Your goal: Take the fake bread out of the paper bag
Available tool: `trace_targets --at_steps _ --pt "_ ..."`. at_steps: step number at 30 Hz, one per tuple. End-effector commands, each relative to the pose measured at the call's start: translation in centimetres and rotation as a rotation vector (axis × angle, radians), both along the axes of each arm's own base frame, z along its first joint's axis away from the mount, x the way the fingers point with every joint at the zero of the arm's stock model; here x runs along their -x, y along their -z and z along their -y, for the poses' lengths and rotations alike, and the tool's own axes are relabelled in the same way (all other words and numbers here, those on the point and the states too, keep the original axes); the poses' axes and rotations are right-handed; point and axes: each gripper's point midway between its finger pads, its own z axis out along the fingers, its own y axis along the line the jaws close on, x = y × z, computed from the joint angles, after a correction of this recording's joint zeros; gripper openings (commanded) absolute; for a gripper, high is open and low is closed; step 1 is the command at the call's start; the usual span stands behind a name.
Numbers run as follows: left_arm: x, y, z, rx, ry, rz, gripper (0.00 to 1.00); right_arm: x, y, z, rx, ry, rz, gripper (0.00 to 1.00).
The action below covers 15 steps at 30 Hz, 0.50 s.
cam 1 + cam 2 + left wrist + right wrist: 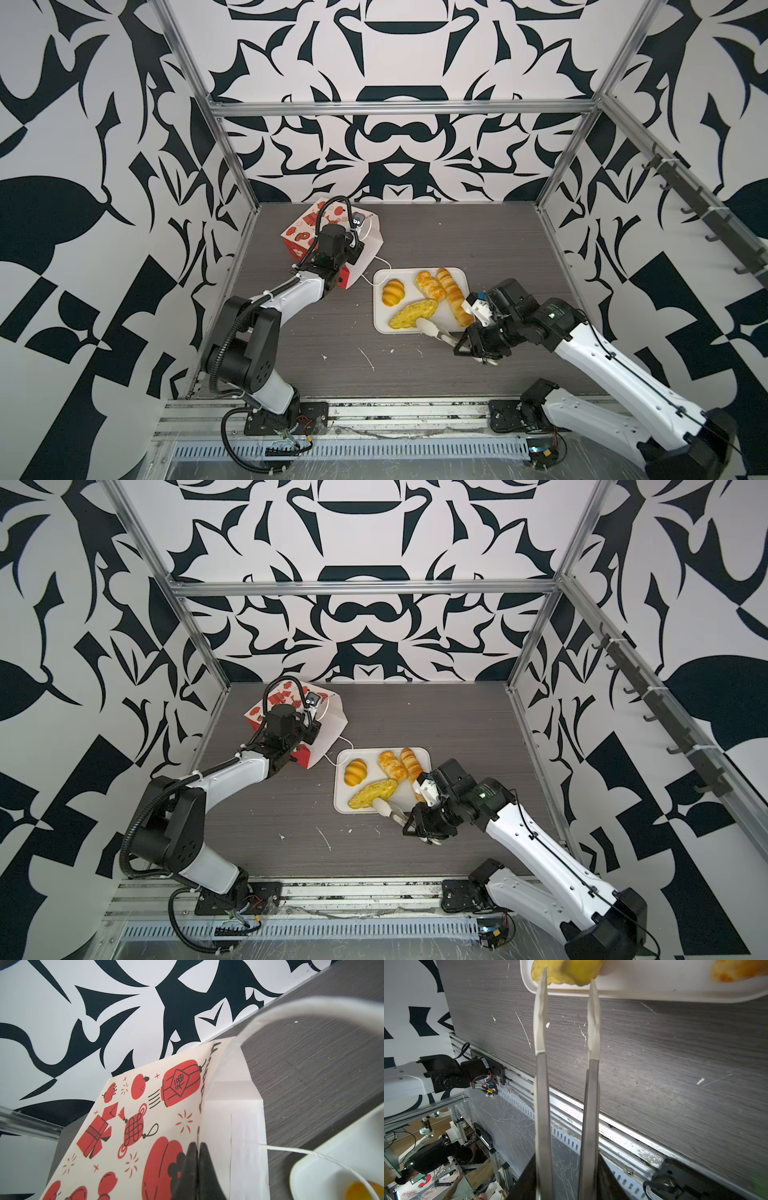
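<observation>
The left hand (197, 1148) pinches the paper bag (145, 1115) beside the tray (380, 316); the right hand (467, 344) clamps tongs (543, 1105), tips parted at its edge.

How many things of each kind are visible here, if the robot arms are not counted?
Glossy golden-yellow toy pastries: 4
White rectangular tray: 1
Red-and-white paper gift bag: 1
Metal tongs with white tips: 1
Total: 7
</observation>
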Motion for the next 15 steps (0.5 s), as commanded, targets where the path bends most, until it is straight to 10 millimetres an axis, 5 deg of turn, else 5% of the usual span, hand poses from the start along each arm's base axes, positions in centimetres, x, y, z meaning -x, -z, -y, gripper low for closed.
trace_targets --at_steps 1,15 --pt "0.1 -0.4 0.1 0.023 0.007 0.018 0.0 -0.8 -0.7 -0.6 -0.05 0.004 0.029 0.41" --pt "-0.1 0.4 0.2 0.02 0.008 0.006 0.0 -2.0 0.4 -1.0 -0.075 0.031 0.01 0.41"
